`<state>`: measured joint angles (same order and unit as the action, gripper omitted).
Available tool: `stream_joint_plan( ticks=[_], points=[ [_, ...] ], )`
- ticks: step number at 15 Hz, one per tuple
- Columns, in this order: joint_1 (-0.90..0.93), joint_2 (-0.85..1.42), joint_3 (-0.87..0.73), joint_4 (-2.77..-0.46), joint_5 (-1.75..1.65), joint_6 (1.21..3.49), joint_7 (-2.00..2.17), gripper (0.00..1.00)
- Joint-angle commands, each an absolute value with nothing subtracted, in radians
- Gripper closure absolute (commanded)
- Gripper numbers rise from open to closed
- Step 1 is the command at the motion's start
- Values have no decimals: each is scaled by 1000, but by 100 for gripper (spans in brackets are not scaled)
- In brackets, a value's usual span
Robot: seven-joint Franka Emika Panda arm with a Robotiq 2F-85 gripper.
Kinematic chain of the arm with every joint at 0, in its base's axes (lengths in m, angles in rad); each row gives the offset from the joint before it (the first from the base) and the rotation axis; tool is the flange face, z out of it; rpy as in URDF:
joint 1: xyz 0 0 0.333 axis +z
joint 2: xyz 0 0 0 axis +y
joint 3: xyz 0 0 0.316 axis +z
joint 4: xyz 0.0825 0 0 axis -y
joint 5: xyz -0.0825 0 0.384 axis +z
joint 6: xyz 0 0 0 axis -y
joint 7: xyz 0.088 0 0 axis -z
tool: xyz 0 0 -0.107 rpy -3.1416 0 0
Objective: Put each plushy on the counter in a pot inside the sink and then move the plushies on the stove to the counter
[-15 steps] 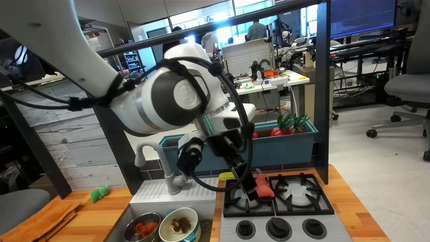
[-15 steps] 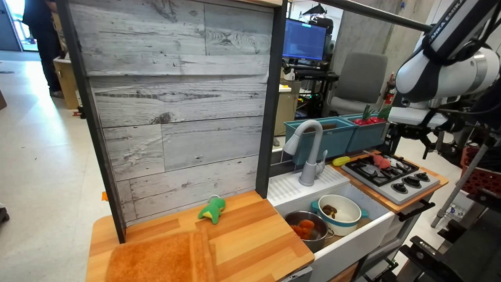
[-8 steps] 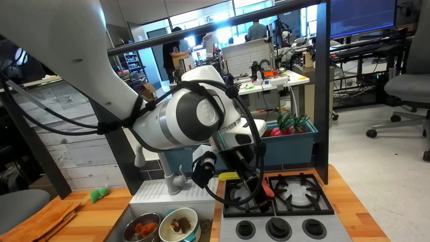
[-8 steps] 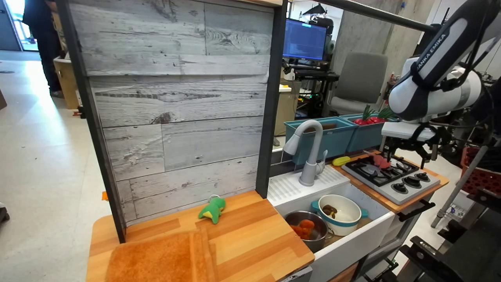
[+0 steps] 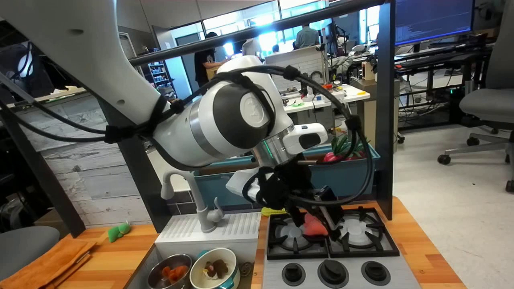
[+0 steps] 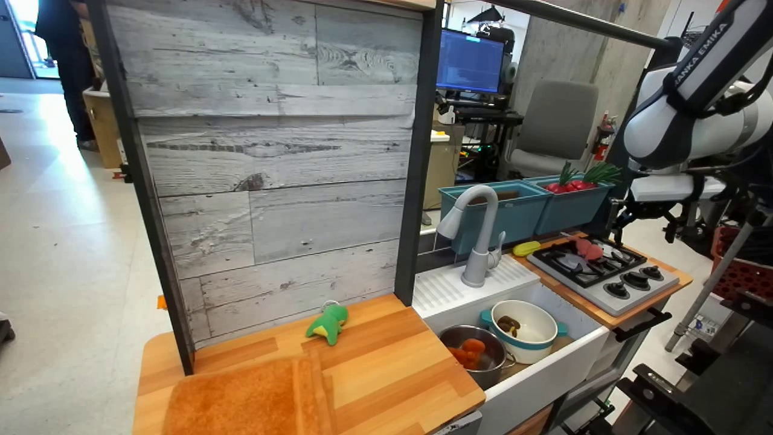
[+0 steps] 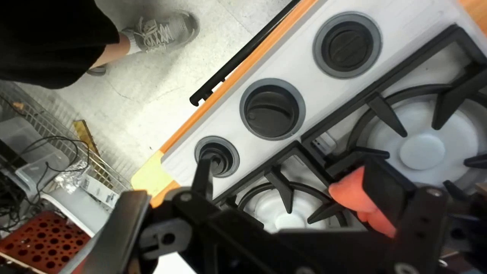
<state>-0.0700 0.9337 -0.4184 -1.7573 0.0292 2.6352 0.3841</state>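
Observation:
My gripper (image 7: 289,171) hangs over the stove (image 5: 401,275), its fingers spread wide and nothing between them. A red plushy (image 6: 587,249) lies on the stove's grates; in the wrist view one finger covers part of it, and I cannot tell whether they touch. A green plushy (image 6: 329,323) sits on the counter (image 6: 386,374). Beside the stove, at the back, lies a yellow plushy (image 6: 526,248). Inside the sink (image 6: 549,380), the dark metal pot (image 6: 490,377) holds orange plushies (image 6: 471,353). The cream-white pot (image 6: 534,326) next to it contains something brown.
A grey tap (image 6: 477,263) rises behind the sink. Teal planters (image 6: 507,223) stand along the back, with a dark post (image 5: 385,120) at the stove's far corner. An orange cloth (image 6: 241,399) covers part of the counter. Someone's shoe (image 7: 167,32) shows on the floor.
The gripper first dipped toward the stove and shifted sideways, then rose a little and turned, so both fingers now show in an exterior view. The plushies lie where they were.

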Motion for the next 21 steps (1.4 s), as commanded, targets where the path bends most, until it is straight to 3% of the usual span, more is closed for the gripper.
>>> stream_joint_plan(
  ticks=[1,8,17,18,19,21],
  points=[
    [-136,869,-359,-1777,-29,2621,196,0],
    [-157,850,-317,-1768,-44,2570,94,0],
    [-186,1088,-296,-1580,-13,2831,123,0],
    [-193,1109,-292,-1555,-12,2840,119,7],
    [-198,1127,-289,-1535,-10,2849,117,28],
    [-215,1150,-276,-1498,-2,2851,111,33]
  ],
)
